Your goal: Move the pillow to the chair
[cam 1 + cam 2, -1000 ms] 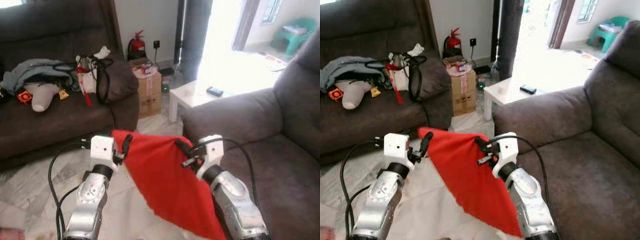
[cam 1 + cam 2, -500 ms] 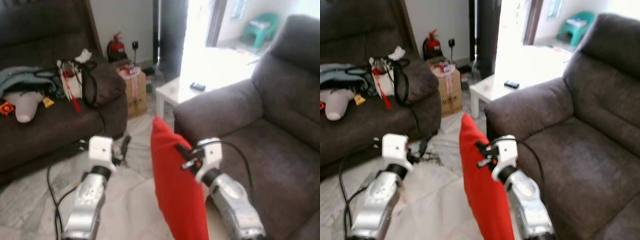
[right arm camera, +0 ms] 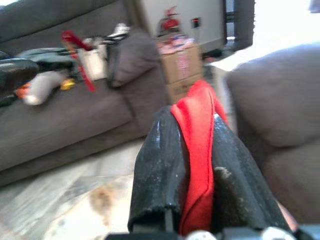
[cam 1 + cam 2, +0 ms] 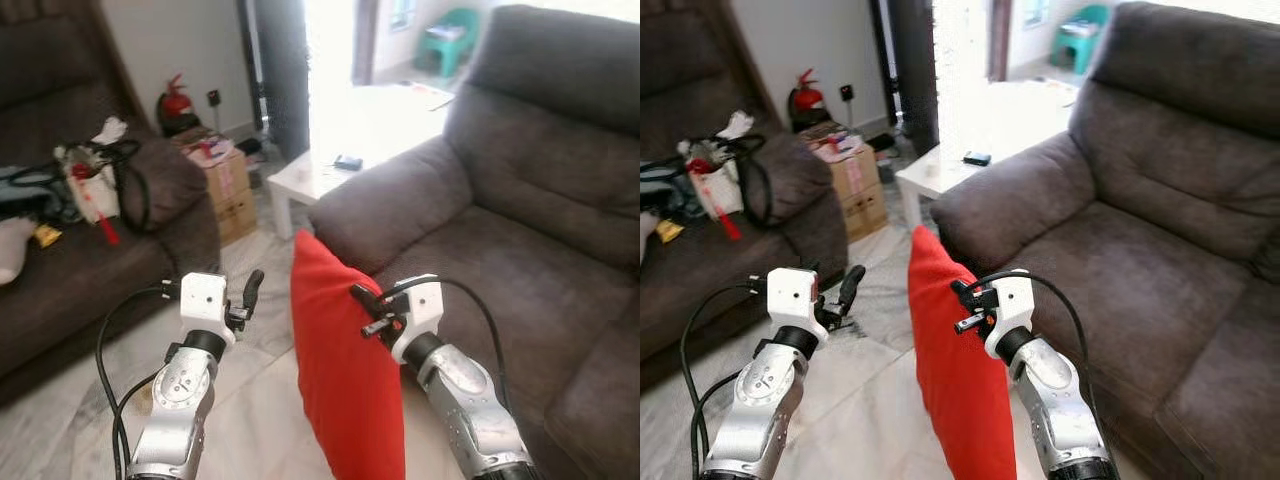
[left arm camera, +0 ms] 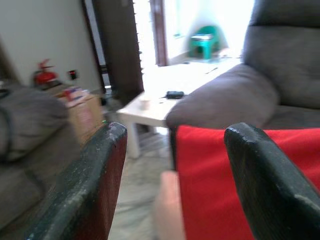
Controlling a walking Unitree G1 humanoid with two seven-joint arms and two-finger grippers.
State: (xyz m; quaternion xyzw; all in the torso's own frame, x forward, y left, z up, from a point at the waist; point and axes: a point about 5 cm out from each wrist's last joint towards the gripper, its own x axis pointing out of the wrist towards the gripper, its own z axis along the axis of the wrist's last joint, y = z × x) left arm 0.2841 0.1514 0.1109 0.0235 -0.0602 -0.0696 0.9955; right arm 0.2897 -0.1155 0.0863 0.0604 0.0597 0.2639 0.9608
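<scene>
The right end effector (image 3: 192, 172) pinches the edge of the flat red fabric pillow (image 4: 345, 375), which hangs edge-on between the two silver arms, just in front of the wide grey upholstered chair (image 4: 500, 200) and not yet on its seat. The left end effector (image 5: 172, 165) is spread wide and free, just beside the pillow. Behind stand a low white table (image 4: 330, 170), a brown cardboard box (image 4: 228, 185) and a red fire extinguisher (image 4: 175, 100).

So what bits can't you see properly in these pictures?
- Red pillow: its bottom is cut off by the lower edge of both eye views.
- Right gripper: its fingertips are buried in the pillow's fabric in the right wrist view.
- Small dark object on the white table: too small to identify.
- Sofa clutter: blurred in the right wrist view.
</scene>
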